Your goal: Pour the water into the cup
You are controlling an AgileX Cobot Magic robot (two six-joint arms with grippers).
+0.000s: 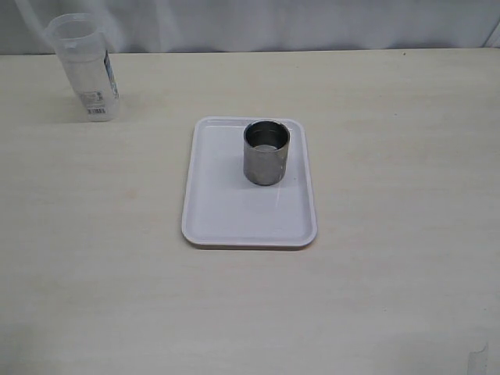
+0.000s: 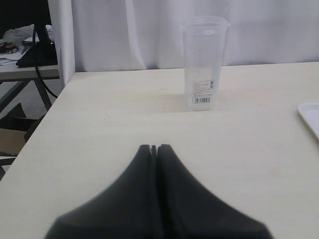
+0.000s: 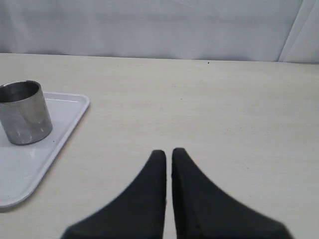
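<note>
The shiny steel cup (image 1: 266, 151) stands upright on the far part of a white tray (image 1: 234, 219) in the middle of the table. It also shows in the right wrist view (image 3: 24, 112). A tall translucent plastic container (image 1: 83, 67) with a blue label stands at the far left; it also shows in the left wrist view (image 2: 203, 63). I cannot make out water in it. My left gripper (image 2: 153, 147) is shut and empty, short of the container. My right gripper (image 3: 169, 152) is shut and empty, to the right of the tray. Neither gripper shows in the exterior view.
The white tray's edge shows in the left wrist view (image 2: 310, 114) and the right wrist view (image 3: 60, 139). A white curtain hangs behind the table's far edge. A desk with cables (image 2: 30, 55) stands beyond the table's left side.
</note>
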